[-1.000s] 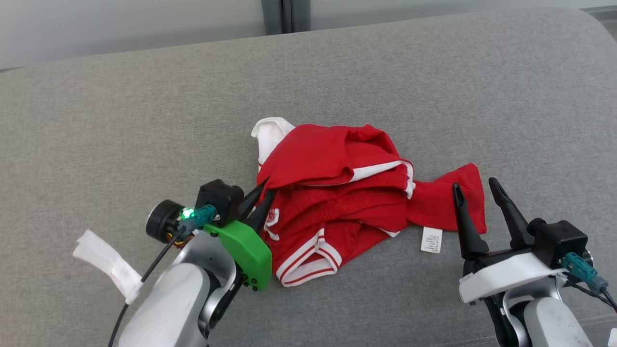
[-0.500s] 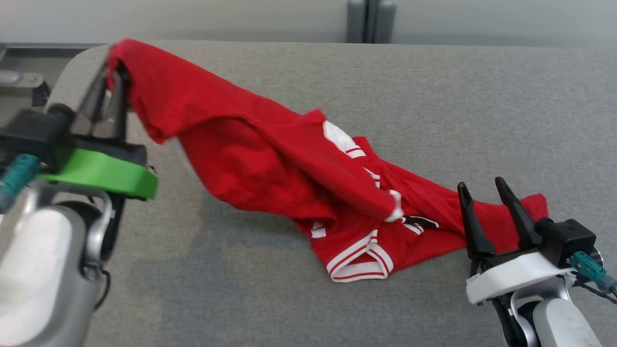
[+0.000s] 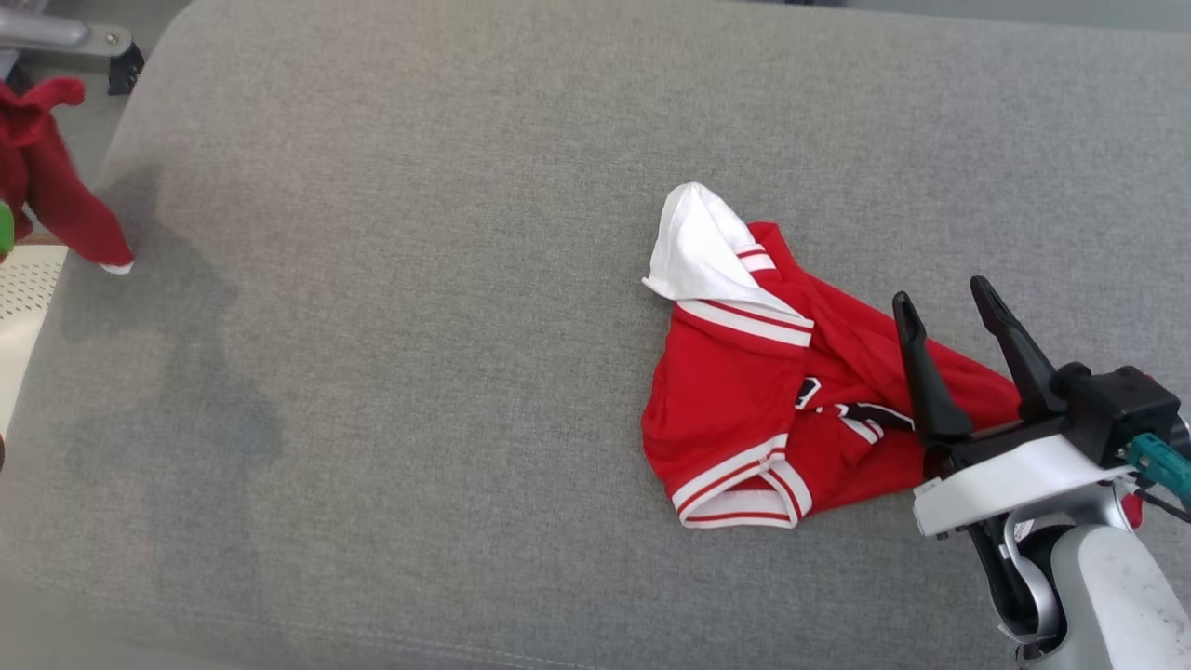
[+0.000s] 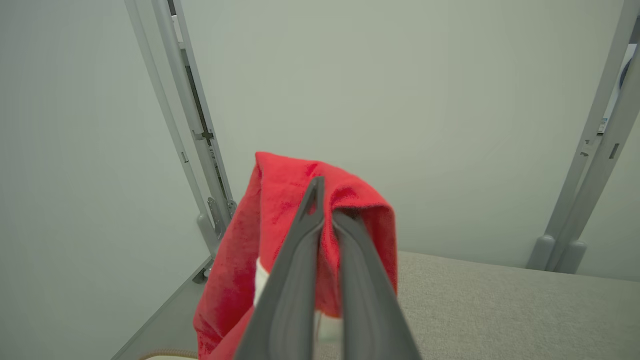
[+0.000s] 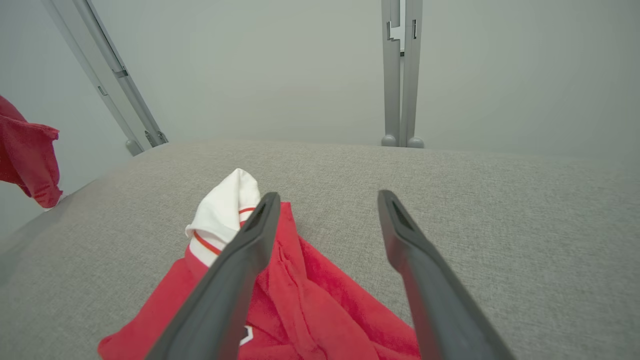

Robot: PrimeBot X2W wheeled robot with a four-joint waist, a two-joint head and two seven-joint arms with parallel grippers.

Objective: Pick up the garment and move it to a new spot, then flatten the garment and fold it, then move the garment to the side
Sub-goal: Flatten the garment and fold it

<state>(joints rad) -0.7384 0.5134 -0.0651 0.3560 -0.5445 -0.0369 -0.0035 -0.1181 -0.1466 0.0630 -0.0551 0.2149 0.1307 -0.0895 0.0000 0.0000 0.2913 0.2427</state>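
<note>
A red cloth piece with a white hem (image 3: 56, 200) hangs in the air past the left end of the grey cushioned surface (image 3: 419, 326). My left gripper (image 4: 325, 200) is shut on the top fold of this hanging red cloth (image 4: 280, 210). A second red garment with white striped trim and a white panel (image 3: 744, 391) lies crumpled on the surface at the right. My right gripper (image 3: 942, 296) stands open just above this garment's right part, touching nothing. In the right wrist view the right gripper (image 5: 329, 197) has the lying garment (image 5: 300, 300) under its left finger, and the hanging cloth (image 5: 27, 150) shows far left.
Grey metal frame posts (image 5: 401, 75) stand behind the surface against a pale wall. A white perforated panel (image 3: 23, 307) and a grey metal bar (image 3: 56, 33) sit off the surface's left end. Bare grey fabric spans the left and middle.
The head camera has shifted. My left gripper pulled red cloth up and far to the left, separating it from the pile; the red-white garment stays by the moving right gripper.
</note>
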